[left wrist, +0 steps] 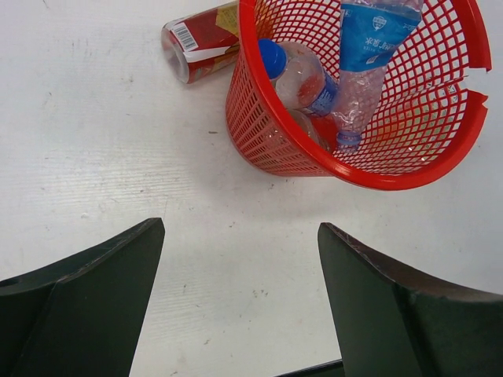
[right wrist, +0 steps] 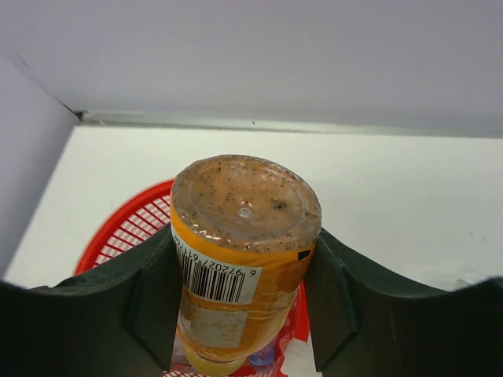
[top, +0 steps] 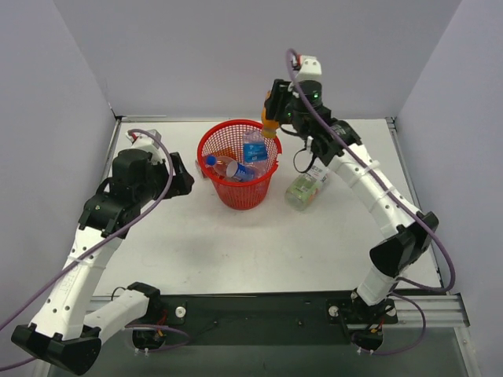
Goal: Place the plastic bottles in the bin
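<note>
Top external view shows the bin standing upright in the middle of the table. The right gripper is above the upper right part of the bin rim and its jaws pinch the orange bottle. The bottle hangs with the cap down, over the rim.

Right wrist view shows the same hold from close. The orange bottle has its base toward the camera, and a barcode label is on its side. The two fingers of the right gripper press on it from left and right. A part of the red bin is under it, at lower left of the frame.

A pale bottle with a white label lies on its side on the table, just to the right of the bin and under the right arm.

The left gripper is well above the table, near the left side of the bin and not touching it. In the left wrist view its jaws are spread wide and nothing is between the fingers of the left gripper, only bare table.

The same view shows the bin at upper right of the frame. Inside it lie a blue-capped bottle and a blue-labelled bottle with its neck down. A red drink can lies on the table at the top of the frame, just beside the bin wall, outside it.
</note>
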You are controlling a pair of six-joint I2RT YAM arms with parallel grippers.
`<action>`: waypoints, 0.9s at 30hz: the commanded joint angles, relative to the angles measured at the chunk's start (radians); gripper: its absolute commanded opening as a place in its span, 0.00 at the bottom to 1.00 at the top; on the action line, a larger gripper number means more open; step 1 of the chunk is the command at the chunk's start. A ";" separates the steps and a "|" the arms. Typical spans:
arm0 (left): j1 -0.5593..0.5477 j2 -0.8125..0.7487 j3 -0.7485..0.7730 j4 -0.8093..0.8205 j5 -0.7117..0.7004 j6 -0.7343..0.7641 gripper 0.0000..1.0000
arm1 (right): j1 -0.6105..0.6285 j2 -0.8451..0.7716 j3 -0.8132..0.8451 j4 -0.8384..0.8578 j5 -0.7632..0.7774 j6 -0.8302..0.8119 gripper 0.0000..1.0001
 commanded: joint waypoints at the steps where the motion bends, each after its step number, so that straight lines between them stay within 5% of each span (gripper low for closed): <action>1: 0.008 -0.058 -0.020 0.015 0.001 -0.017 0.90 | 0.055 0.073 -0.055 0.067 0.097 -0.100 0.18; 4: 0.008 -0.073 -0.020 0.001 0.000 -0.012 0.90 | 0.073 0.130 -0.031 0.035 0.098 -0.100 0.34; 8: 0.008 -0.087 -0.019 -0.010 -0.011 -0.005 0.90 | 0.103 0.153 -0.023 0.021 0.089 -0.100 0.70; 11: 0.008 -0.077 -0.020 -0.005 -0.015 0.000 0.91 | 0.114 0.167 0.018 -0.014 0.089 -0.102 0.80; 22: 0.031 0.026 0.010 0.093 -0.031 -0.006 0.91 | 0.061 0.113 0.160 -0.326 0.267 0.048 0.87; 27: 0.075 0.061 0.009 0.125 0.014 -0.002 0.91 | -0.122 0.006 -0.053 -0.444 0.105 0.252 0.86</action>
